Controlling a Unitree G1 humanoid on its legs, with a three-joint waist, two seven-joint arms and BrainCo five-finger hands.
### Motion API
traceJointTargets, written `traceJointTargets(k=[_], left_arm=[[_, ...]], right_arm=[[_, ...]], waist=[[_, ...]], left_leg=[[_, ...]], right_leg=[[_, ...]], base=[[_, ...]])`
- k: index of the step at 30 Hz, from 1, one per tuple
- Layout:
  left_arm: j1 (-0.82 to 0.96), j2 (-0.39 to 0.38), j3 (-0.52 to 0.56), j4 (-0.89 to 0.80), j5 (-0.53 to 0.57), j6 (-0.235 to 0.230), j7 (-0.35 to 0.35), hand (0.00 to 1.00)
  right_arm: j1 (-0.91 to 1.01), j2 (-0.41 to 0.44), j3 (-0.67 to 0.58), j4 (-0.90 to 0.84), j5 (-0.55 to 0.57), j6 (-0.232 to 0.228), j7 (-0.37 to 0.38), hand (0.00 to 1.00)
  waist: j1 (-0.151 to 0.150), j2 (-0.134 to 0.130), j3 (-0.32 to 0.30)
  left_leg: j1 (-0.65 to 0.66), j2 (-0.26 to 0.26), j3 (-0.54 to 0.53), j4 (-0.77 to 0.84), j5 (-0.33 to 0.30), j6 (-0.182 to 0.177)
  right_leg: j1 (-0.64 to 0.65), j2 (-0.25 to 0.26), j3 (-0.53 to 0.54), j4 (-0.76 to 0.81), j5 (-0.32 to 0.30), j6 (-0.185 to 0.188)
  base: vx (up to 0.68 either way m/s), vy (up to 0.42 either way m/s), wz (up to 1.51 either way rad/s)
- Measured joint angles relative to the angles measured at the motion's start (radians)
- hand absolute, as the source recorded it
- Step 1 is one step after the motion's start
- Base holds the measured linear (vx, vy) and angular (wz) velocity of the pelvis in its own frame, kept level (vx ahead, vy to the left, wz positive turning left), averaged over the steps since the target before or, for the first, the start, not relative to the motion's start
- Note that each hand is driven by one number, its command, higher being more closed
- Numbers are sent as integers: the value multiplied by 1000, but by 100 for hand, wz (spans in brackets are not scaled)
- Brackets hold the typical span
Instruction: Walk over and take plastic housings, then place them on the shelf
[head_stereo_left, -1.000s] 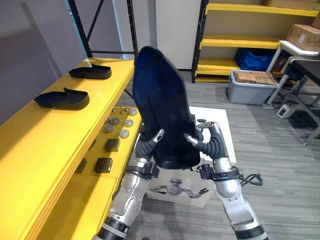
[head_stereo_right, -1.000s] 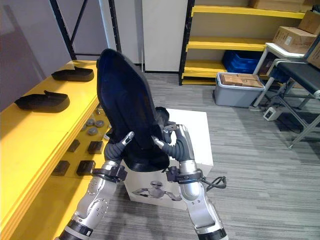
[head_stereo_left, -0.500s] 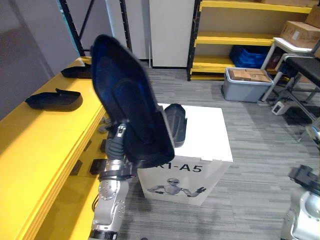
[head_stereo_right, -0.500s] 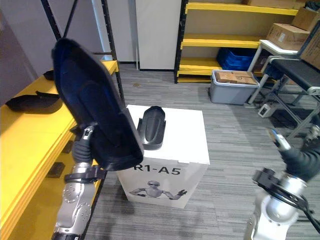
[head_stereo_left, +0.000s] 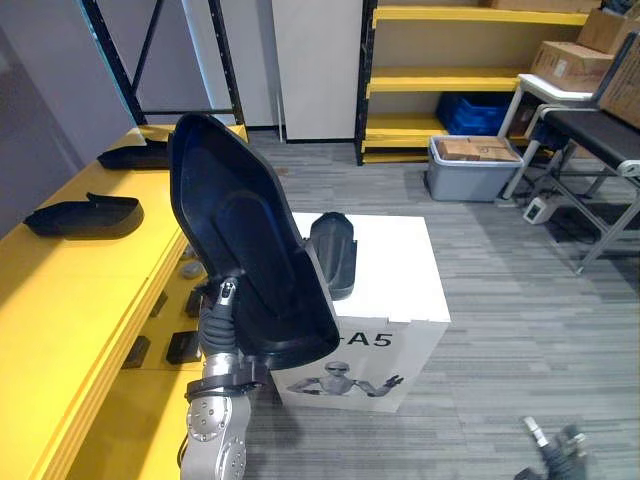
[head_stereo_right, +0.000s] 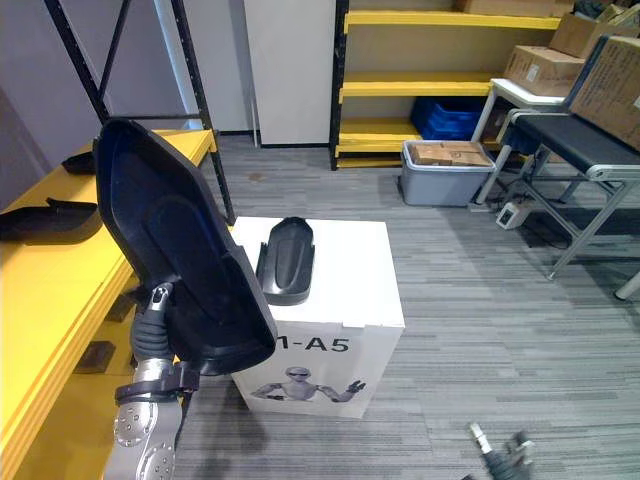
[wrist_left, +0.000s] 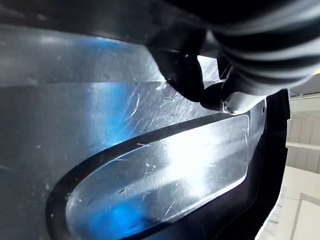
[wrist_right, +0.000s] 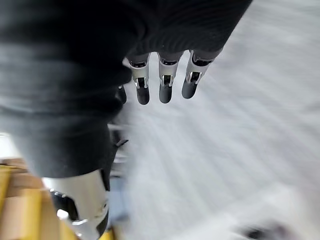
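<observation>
Your left hand (head_stereo_left: 218, 315) grips the big dark housing (head_stereo_left: 250, 250) by its lower end, a finger hooked over its inner face (the left wrist view shows it pressed there), holding it upright and tilted between the yellow shelf (head_stereo_left: 80, 300) and the white box (head_stereo_left: 400, 290); a second housing (head_stereo_left: 333, 255) lies on the box; two more housings (head_stereo_left: 85, 215) rest on the shelf. Your right hand (wrist_right: 165, 87) hangs low over the floor, fingers relaxed, holding nothing.
</observation>
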Motion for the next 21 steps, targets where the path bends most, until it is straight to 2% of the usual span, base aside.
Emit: traceJointTargets(k=[3,9,12,14,15,16,17,18,20,21], left_arm=[[-1,0,-15,1,0,0,-3,100],[-5,-2,-28,4,0,2,-21,100],[-7,-6,-34,4,1,4,-21,100],[-11,-14,-46,3,0,5,-20,100],[-12,-16,-49,3,0,5,-19,100],[-17,-23,-57,3,-1,5,-18,100],[-25,-30,-63,3,-1,6,-18,100],[-28,-37,-69,3,-1,5,-16,100],[-31,-40,-98,3,-1,4,-13,100],[-43,-33,-121,8,-2,4,-14,100]], right_arm=[[4,4,50,143,7,29,45,0],[-2,1,81,207,5,51,67,0],[-21,-4,95,230,0,52,67,0],[-42,-15,127,242,-17,52,65,0],[-49,-16,131,242,-17,52,64,0],[-61,-20,130,244,-18,51,62,0],[-79,-25,130,257,-27,50,60,0],[-89,-33,130,261,-35,50,58,0],[-108,-60,131,272,-50,50,57,0],[-116,-75,132,296,-61,51,57,0]], waist=[[11,-5,0],[27,-12,2],[33,-16,12],[40,-25,34],[40,-23,39],[38,-38,57],[43,-44,69],[45,-40,74],[42,-17,77],[31,-26,79]], left_leg=[[4,-3,0,0,-2,3],[8,-16,-7,0,-5,8],[-6,-41,-99,3,13,7],[-48,-67,-184,31,12,15],[-70,-70,-177,43,3,27],[-110,-67,-102,74,-39,75],[-147,-46,22,142,-70,110],[-172,-24,112,198,-89,117],[-179,65,364,324,-135,125],[-170,51,401,312,-119,127]], right_leg=[[16,-5,-5,-3,3,-4],[34,-22,-32,0,-5,4],[35,-38,-110,68,-44,7],[32,-62,-215,149,-82,8],[33,-67,-256,159,-85,10],[45,-96,-346,163,-85,10],[54,-124,-407,159,-88,9],[60,-133,-440,159,-88,9],[98,-144,-530,178,-95,20],[119,-164,-564,183,-115,43]], base=[[-15,5,4],[-9,9,14],[-7,-18,89],[-34,-43,153],[-46,-29,189],[-36,10,196],[-10,27,190],[16,36,147],[112,41,147],[127,61,132]])
